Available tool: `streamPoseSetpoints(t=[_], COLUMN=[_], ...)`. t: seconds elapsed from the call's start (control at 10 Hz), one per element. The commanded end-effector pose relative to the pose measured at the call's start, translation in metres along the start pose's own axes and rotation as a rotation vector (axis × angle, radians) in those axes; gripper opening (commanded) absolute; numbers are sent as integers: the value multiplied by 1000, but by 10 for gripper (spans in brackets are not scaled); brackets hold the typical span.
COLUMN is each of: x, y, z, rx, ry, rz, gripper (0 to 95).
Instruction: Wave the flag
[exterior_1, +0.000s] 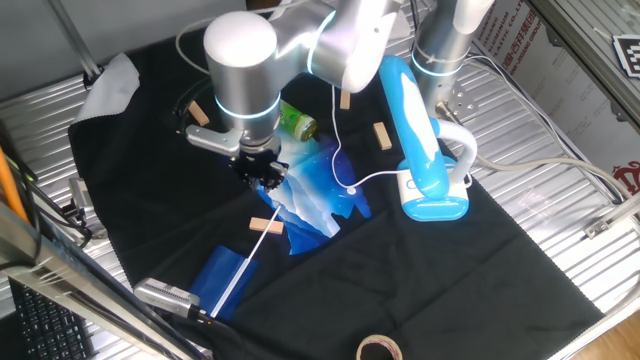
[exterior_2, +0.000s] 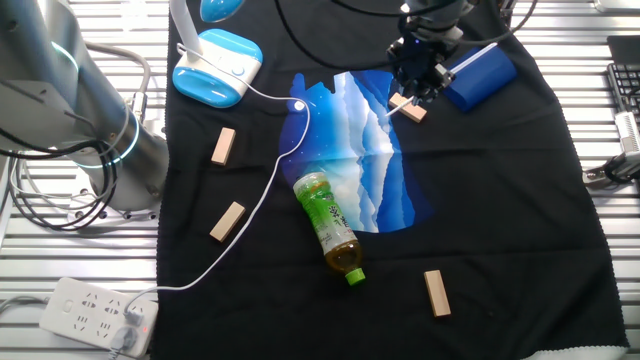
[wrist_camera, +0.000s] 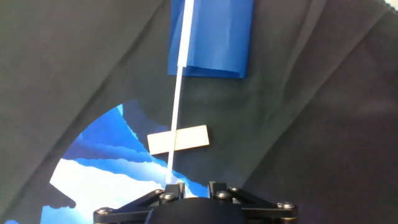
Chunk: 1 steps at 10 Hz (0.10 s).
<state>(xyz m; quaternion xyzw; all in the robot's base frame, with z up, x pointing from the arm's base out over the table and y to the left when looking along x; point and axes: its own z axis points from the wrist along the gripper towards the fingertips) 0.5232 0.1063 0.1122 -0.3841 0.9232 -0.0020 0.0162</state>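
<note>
The flag lies flat on the black cloth. Its dark-blue cloth (wrist_camera: 211, 37) is at the top of the hand view and its thin white stick (wrist_camera: 176, 118) runs down toward my gripper (wrist_camera: 189, 185), crossing a small wooden block (wrist_camera: 178, 140). The stick's end reaches the left finger; the jaws stand apart with the blue-and-white bag showing between them. In one fixed view the gripper (exterior_1: 265, 172) hovers over the bag's edge, the flag (exterior_1: 222, 280) nearer the front. In the other fixed view the gripper (exterior_2: 415, 80) is beside the flag (exterior_2: 482, 76).
A glossy blue-and-white plastic bag (exterior_2: 350, 150) lies mid-cloth with a green bottle (exterior_2: 328, 222) on it. A blue-and-white desk lamp (exterior_1: 425, 170) and its cord stand to the right. Several wooden blocks (exterior_2: 222, 146) are scattered. A tape roll (exterior_1: 378, 348) and a metal tool (exterior_1: 165, 295) lie at the front.
</note>
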Motion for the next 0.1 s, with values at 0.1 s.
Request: streamPoseSetpoints(t=[0.1], x=[0], y=[0], z=[0], rx=[-2], ry=[4], rz=[-19], gripper=[190])
